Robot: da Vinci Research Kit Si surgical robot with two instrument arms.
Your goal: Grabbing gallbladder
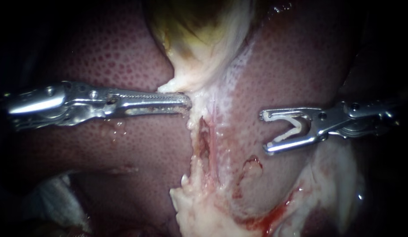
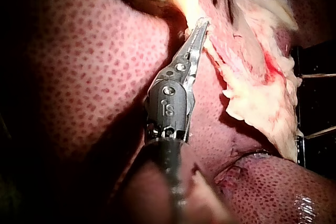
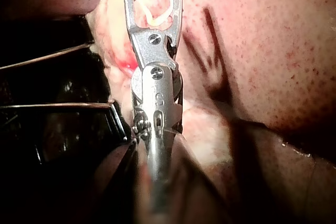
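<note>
**Holding the gallbladder at its pale lower end**

My left instrument (image 1: 186,102) comes in flat over the liver (image 1: 103,57). Its jaws are clenched on the pale lower end of the gallbladder (image 1: 197,39), which comes down from the top of the endoscope view between two parts of the liver. As far as I can judge, the bite is only at the tips. The left wrist view agrees: the tips are at the edge of the pale tissue, not deep in it. I think this low hold is chosen because the tissue here is narrow enough to take, while the body above is wide.

My right instrument (image 1: 264,131) hovers well apart, over the liver on the other side of the pale band (image 1: 221,101). Its jaws stand wide, but they are not empty: a white clip (image 1: 296,126) sits between them and touches both. I suppose it stands away from the tissue so that the clip catches nothing.

Below the grip, a raw furrow (image 1: 204,140) and some blood (image 1: 274,217) tell me the tissue is delicate, so any pull should be gentle.
</note>
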